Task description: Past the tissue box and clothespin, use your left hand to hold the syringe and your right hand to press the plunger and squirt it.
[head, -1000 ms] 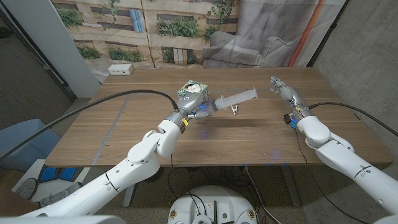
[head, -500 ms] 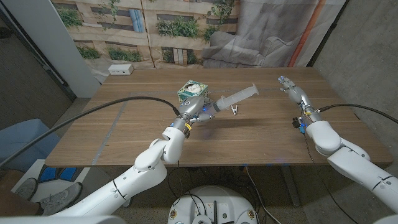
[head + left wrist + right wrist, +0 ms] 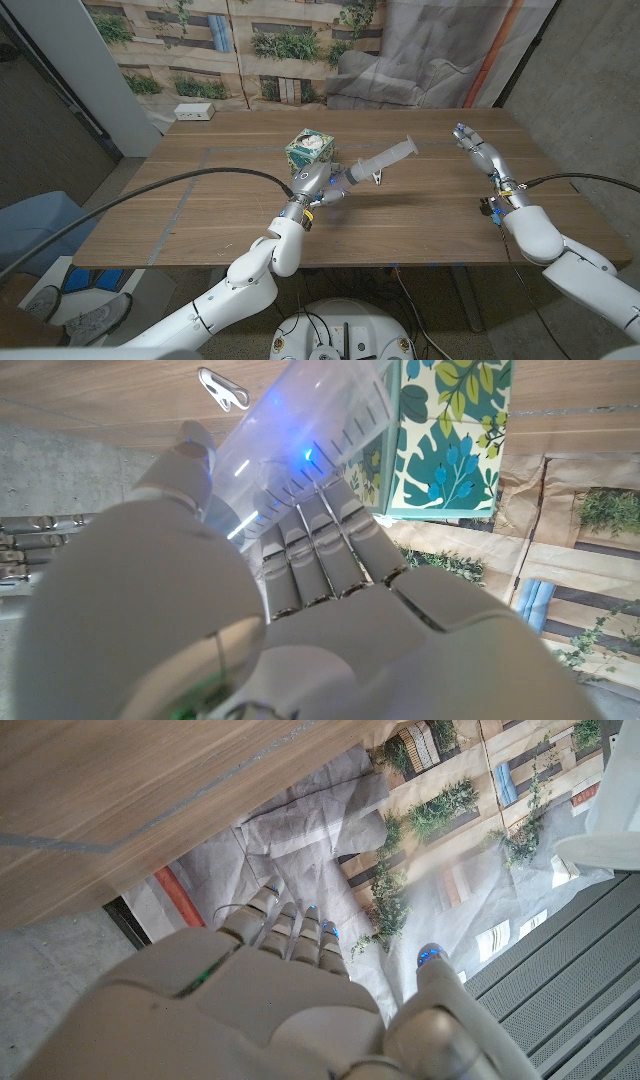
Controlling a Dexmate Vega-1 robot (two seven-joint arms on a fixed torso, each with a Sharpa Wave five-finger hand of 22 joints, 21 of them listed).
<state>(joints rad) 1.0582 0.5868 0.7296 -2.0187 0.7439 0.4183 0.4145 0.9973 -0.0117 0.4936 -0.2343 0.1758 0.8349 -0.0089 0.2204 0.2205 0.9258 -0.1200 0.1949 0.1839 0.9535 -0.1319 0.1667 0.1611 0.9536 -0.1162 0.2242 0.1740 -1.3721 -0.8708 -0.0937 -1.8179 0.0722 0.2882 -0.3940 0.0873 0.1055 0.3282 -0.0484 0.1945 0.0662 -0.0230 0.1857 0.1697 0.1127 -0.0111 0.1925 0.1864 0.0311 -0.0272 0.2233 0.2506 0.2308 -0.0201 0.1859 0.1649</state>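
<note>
- Head view: the left hand (image 3: pixel 318 181) grips the syringe (image 3: pixel 378 160) by its barrel, lifted above the wooden table (image 3: pixel 200 210) near the middle; the plunger end points to the far right; the tissue box (image 3: pixel 309 148) stands just beyond the hand, on its far left; the clothespin (image 3: pixel 376 178) lies just under the syringe; the right hand (image 3: pixel 471 141) hovers well to the right, fingers apart, holding nothing.
- Left wrist view: the fingers (image 3: pixel 320 550) wrap the clear syringe (image 3: pixel 310 430); the leaf-patterned tissue box (image 3: pixel 450 440) is beside it; the clothespin (image 3: pixel 224 387) rests on the table.
- Right wrist view: the right hand (image 3: pixel 290 990) is empty, fingers loosely extended with the thumb apart.
</note>
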